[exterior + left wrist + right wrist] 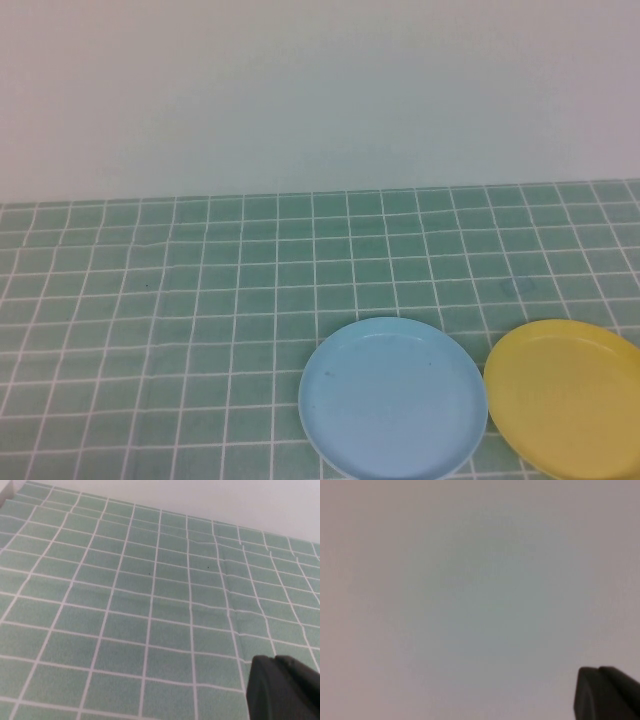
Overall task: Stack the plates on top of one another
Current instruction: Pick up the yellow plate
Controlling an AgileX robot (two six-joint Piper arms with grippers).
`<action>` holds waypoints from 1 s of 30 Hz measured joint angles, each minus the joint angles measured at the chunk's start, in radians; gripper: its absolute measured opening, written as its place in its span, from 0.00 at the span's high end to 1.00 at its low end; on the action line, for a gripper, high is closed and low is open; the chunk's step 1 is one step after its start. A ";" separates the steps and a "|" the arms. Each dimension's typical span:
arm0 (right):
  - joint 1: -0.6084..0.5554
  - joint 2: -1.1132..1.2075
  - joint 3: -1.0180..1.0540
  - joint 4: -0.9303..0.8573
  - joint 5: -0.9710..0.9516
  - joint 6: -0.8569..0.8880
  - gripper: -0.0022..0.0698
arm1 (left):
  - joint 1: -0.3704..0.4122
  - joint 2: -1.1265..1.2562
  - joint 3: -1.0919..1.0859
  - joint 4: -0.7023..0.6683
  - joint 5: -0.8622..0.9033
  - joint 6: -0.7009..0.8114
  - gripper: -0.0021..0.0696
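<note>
Two plates lie flat on the green checked cloth, side by side at the near edge. The light blue plate sits right of centre, round and shallow with a low raised rim. Just beside it to the right, touching it at the rim, lies the yellow plate, partly cut off

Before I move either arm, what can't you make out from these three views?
- A third plate: in no view; only the blue plate and yellow plate show.
- Both plates: cut off by the high view's near edge, the yellow also by its right edge.
- Left pincer: shut, only its tip shows, over green checked cloth.
- Right pincer: shut, facing a blank pale surface; its place over the table is unclear.
</note>
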 joint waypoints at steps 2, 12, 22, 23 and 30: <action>0.000 0.066 -0.090 -0.092 0.248 0.000 0.97 | 0.000 0.000 0.000 0.000 0.000 0.000 0.97; 0.000 0.447 -0.244 -0.052 0.725 -0.235 0.97 | 0.000 0.000 0.000 0.000 0.000 0.000 0.97; 0.000 0.800 -0.244 0.148 0.719 -0.398 0.85 | 0.000 0.000 0.000 0.000 0.000 0.000 0.97; 0.000 0.832 -0.244 0.156 0.714 -0.398 0.78 | 0.000 0.000 0.000 0.000 0.000 0.000 0.97; 0.000 1.034 -0.248 0.236 0.604 -0.404 0.49 | 0.000 0.000 0.000 0.000 0.000 0.000 0.97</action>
